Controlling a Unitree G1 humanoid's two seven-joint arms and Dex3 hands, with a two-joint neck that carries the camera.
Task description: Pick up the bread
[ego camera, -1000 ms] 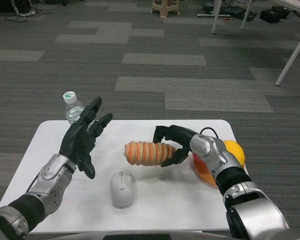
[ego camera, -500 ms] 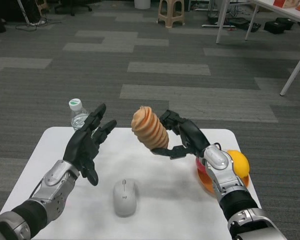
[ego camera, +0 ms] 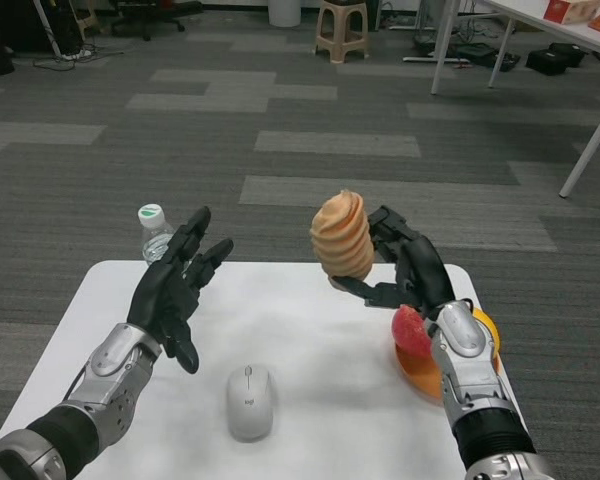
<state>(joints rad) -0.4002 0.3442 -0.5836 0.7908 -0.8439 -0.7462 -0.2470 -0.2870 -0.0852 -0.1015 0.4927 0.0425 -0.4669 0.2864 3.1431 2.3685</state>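
This looks like a large office or robotics lab. The floor (ego camera: 310, 110) is commercial carpet tile in dark grey with paler grey rectangular patches, stretching far back. White-legged tables (ego camera: 540, 40) stand at the upper right with bags and cables (ego camera: 480, 50) beneath them. A beige plastic stool (ego camera: 342, 27) stands near the back, and a rolling office chair base (ego camera: 145, 12) and floor cables (ego camera: 65, 55) show at the upper left. In front, a small white table (ego camera: 310, 330) carries a grey computer mouse (ego camera: 248, 400).

The ridged, orange-tan bread (ego camera: 342, 237) stands nearly upright, lifted well clear above the table
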